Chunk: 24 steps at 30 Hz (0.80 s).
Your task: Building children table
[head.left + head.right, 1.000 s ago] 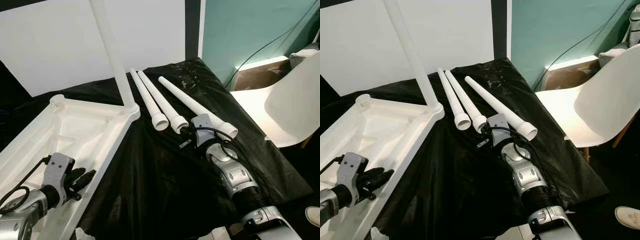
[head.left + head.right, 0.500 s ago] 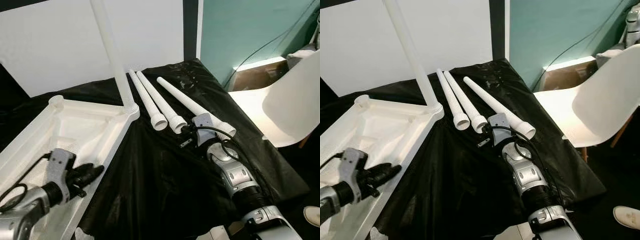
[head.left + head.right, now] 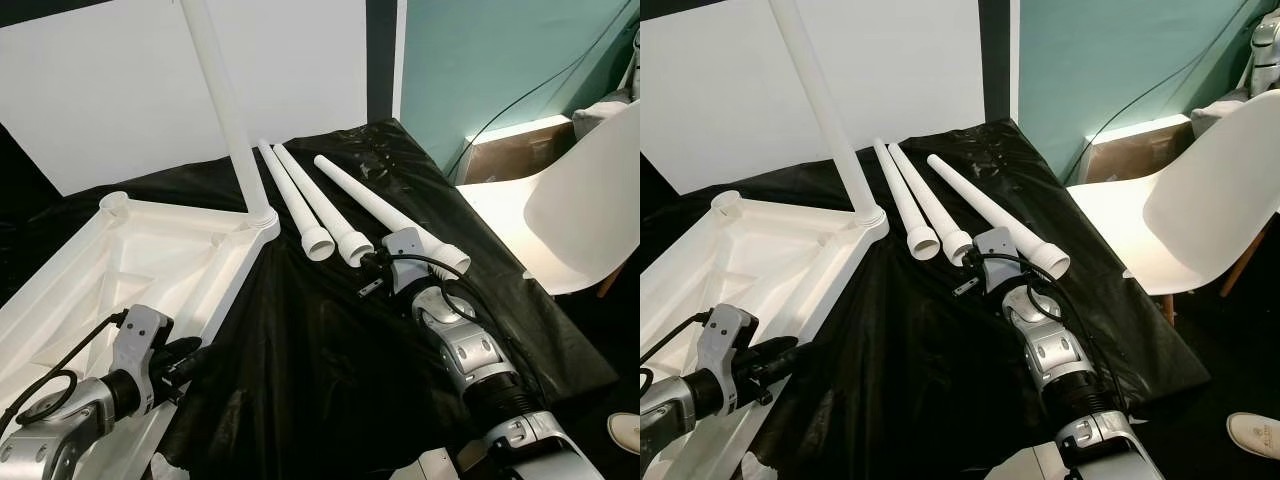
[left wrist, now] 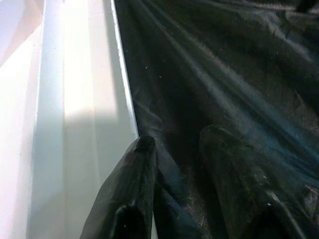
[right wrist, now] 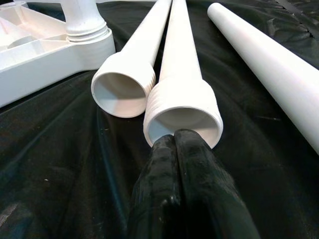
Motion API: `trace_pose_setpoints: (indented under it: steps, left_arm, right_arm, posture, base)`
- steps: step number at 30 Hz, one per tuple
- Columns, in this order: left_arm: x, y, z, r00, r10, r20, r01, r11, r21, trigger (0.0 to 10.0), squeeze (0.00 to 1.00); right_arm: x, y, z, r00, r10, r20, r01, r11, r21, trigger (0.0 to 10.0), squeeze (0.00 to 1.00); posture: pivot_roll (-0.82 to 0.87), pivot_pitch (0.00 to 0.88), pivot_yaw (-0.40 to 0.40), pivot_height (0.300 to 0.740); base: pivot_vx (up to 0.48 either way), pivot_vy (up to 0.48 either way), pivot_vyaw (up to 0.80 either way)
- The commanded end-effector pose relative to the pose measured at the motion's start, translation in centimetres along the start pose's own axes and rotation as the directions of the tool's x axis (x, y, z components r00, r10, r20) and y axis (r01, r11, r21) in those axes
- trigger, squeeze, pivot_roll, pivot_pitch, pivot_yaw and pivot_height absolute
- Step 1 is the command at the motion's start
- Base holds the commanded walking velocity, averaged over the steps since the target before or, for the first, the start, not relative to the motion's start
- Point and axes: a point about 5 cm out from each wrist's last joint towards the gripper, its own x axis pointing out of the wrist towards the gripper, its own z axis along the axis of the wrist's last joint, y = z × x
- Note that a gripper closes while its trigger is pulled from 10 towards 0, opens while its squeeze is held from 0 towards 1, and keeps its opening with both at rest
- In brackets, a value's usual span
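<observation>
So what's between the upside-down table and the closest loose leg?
Just bare black cloth lies between the table top and the nearest loose leg, seen in both eye views.

White table top [image 3: 150, 250], one white leg [image 3: 225, 110] standing in its corner, and three loose white legs [image 3: 335, 215] lie on a glossy black sheet [image 3: 320, 340]. Both silver arms end in black fingers [image 5: 184, 189]. A white chair [image 3: 570, 215] stands against a teal wall [image 3: 480, 60], beside a white board [image 3: 110, 90]
</observation>
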Motion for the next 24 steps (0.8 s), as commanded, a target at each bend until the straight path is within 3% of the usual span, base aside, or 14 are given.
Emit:
trace_pose_setpoints:
  steps: [1, 7, 9, 10, 13, 16, 17, 18, 19, 22, 23, 24]
  left_arm:
    - [0.2, -0.5, -1.5, 0.994, -0.067, -0.089, 0.066, 0.998, -0.024, 10.0, 0.20]
    - [1.3, -0.8, -2.2, 0.988, -0.067, -0.141, 0.065, 0.998, -0.016, 10.0, 0.15]
    - [3.0, -1.3, -2.0, 0.987, -0.073, -0.146, 0.072, 0.997, -0.012, 10.0, 0.16]
    - [3.0, -1.3, -2.0, 0.987, -0.073, -0.146, 0.072, 0.997, -0.012, 10.0, 0.16]
    - [5.1, -1.9, -0.7, 0.996, -0.057, -0.075, 0.056, 0.998, -0.006, 10.0, 0.15]
    - [5.2, -1.3, 0.5, 1.000, -0.024, 0.004, 0.025, 0.999, -0.025, 10.0, 0.18]
    - [4.8, -1.0, 1.1, 0.999, -0.030, 0.037, 0.031, 0.999, -0.031, 10.0, 0.61]
    - [4.8, -1.0, 1.1, 0.999, -0.030, 0.037, 0.031, 0.999, -0.031, 10.0, 0.61]
    - [4.3, -0.8, 1.6, 0.997, -0.040, 0.065, 0.043, 0.999, -0.032, 10.0, 1.00]
    - [3.2, -0.8, 2.8, 0.987, -0.086, 0.134, 0.090, 0.996, -0.023, 10.0, 1.00]
    - [2.0, -1.1, 4.3, 0.969, -0.122, 0.213, 0.124, 0.992, 0.002, 10.0, 1.00]
    - [1.7, -1.3, 4.8, 0.962, -0.132, 0.237, 0.133, 0.991, 0.013, 10.0, 1.00]
  right_arm:
    - [0.3, 0.4, 0.1, 1.000, 0.013, -0.003, -0.013, 1.000, -0.002, 10.0, 0.00]
    - [0.3, 0.3, 0.1, 1.000, 0.009, -0.004, -0.009, 1.000, -0.004, 10.0, 0.00]
    - [0.3, 0.2, 0.2, 1.000, 0.007, -0.003, -0.007, 1.000, -0.006, 10.0, 0.00]
    - [0.3, 0.2, 0.2, 1.000, 0.007, -0.003, -0.007, 1.000, -0.006, 10.0, 0.00]
    - [0.4, 0.1, 0.2, 1.000, 0.003, 0.000, -0.003, 1.000, -0.007, 10.0, 0.00]
    - [0.3, 0.0, 0.2, 1.000, 0.000, -0.001, 0.000, 1.000, -0.007, 10.0, 0.00]
    - [0.3, 0.0, 0.1, 1.000, -0.001, -0.002, 0.001, 1.000, -0.008, 10.0, 0.00]
    - [0.3, 0.0, 0.1, 1.000, -0.001, -0.002, 0.001, 1.000, -0.008, 10.0, 0.00]
    - [0.2, 0.0, 0.1, 1.000, -0.001, -0.003, 0.001, 1.000, -0.008, 10.0, 0.00]
    - [0.2, 0.0, 0.0, 1.000, -0.002, -0.006, 0.002, 1.000, -0.009, 10.0, 0.00]
    - [0.3, 0.0, 0.0, 1.000, -0.001, -0.007, 0.001, 1.000, -0.009, 10.0, 0.00]
    - [0.3, 0.1, 0.0, 1.000, 0.000, -0.007, 0.000, 1.000, -0.008, 10.0, 0.00]
  posture:
    - [-0.06, 0.000, 0.106, 0.740]
    - [-0.06, 0.000, 0.106, 0.740]
    - [-0.06, 0.000, 0.107, 0.740]
    - [-0.06, 0.000, 0.107, 0.740]
    - [-0.07, 0.000, 0.110, 0.740]
    - [-0.08, 0.000, 0.109, 0.740]
    - [-0.07, 0.000, 0.110, 0.740]
    - [-0.07, 0.000, 0.110, 0.740]
    - [-0.07, 0.000, 0.110, 0.740]
    - [-0.07, 0.000, 0.111, 0.740]
    - [-0.07, 0.000, 0.109, 0.740]
    - [-0.07, 0.000, 0.108, 0.740]
  base:
    - [0.000, 0.000, 0.00]
    - [0.000, 0.000, 0.00]
    - [0.000, 0.000, 0.00]
    - [0.000, 0.000, 0.00]
    - [0.000, 0.000, 0.00]
    - [0.000, 0.000, 0.00]
    - [0.000, 0.000, 0.00]
    - [0.000, 0.000, 0.00]
    - [0.000, 0.000, 0.00]
    - [0.000, 0.000, 0.00]
    - [0.000, 0.000, 0.00]
    - [0.000, 0.000, 0.00]
